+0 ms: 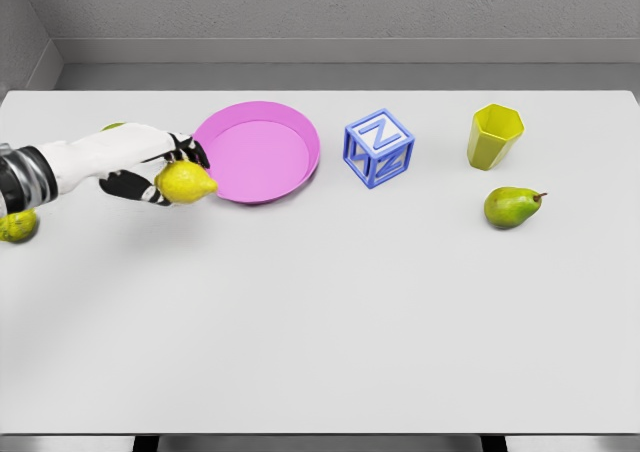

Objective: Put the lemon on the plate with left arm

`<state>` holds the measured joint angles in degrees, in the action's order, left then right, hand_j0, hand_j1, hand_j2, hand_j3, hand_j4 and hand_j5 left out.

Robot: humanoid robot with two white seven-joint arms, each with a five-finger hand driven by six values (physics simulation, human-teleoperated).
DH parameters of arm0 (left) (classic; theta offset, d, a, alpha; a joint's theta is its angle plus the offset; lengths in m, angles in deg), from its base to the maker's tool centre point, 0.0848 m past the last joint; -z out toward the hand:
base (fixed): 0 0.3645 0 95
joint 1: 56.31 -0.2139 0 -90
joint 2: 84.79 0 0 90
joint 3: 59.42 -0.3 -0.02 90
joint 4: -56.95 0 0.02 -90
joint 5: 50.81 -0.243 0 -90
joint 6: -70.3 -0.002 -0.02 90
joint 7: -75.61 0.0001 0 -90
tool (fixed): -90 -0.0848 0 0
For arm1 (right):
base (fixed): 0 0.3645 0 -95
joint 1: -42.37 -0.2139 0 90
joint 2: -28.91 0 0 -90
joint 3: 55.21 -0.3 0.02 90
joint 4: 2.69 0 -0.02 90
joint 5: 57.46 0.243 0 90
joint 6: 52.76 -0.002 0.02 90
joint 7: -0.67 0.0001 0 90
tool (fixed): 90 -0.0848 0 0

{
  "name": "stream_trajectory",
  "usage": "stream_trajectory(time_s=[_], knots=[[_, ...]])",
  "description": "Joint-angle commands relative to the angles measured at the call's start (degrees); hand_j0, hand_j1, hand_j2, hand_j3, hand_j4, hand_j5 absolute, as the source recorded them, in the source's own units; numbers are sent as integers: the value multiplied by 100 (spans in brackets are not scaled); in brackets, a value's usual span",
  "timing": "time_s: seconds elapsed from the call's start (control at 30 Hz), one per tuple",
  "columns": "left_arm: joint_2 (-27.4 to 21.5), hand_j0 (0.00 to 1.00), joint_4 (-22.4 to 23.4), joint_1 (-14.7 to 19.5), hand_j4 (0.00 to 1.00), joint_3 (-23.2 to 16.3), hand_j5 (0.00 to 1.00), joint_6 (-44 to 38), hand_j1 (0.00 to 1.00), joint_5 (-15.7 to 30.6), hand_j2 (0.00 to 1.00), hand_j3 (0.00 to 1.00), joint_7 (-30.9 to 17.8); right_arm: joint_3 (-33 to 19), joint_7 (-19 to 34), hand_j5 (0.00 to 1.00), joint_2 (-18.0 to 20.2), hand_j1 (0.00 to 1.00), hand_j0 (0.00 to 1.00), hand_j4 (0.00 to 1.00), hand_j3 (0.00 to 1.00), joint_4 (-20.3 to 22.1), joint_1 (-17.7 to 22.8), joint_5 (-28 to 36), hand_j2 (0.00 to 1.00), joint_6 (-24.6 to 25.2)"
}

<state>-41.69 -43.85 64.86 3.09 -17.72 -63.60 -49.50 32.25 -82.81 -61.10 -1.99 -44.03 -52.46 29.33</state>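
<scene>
- Grey walls behind, and a wide white table (330, 322) fills the head view.
- The left hand (150, 167) comes in from the left edge, fingers curled round the lemon (186, 182), gripping it from behind and above.
- The lemon sits just beside the near-left rim of the pink plate (262, 150), not over the dish yet; whether it is lifted clear of the table, I cannot tell.
- Judging by its look: small, firm, light, with a waxy rounded skin that could roll in the fingers, so a wrap round the fat middle looks safest, not the pointed tip.
- Off to the right stand a blue letter block (379, 148), a yellow-green cup (494, 135) and a pear (512, 207), all well apart from the action.
- Another yellow-green fruit (18, 226) peeks in at the left edge.
- Right arm: out of sight.
</scene>
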Motion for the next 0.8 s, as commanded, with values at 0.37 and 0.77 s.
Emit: stream_trajectory(time_s=[0.37, 0.77], knots=[[2335, 63, 2266, 1444, 63, -477, 63, -190, 63, -1173, 63, 63, 11, -1, -2, 100, 0, 100, 100, 100, 100, 0, 0, 0, 100, 0], [2071, 100, 2346, 1436, 100, -143, 100, 21, 100, -1156, 100, 100, 11, -1, -2, 100, 0, 100, 100, 100, 100, 0, 0, 0, 100, 0]])
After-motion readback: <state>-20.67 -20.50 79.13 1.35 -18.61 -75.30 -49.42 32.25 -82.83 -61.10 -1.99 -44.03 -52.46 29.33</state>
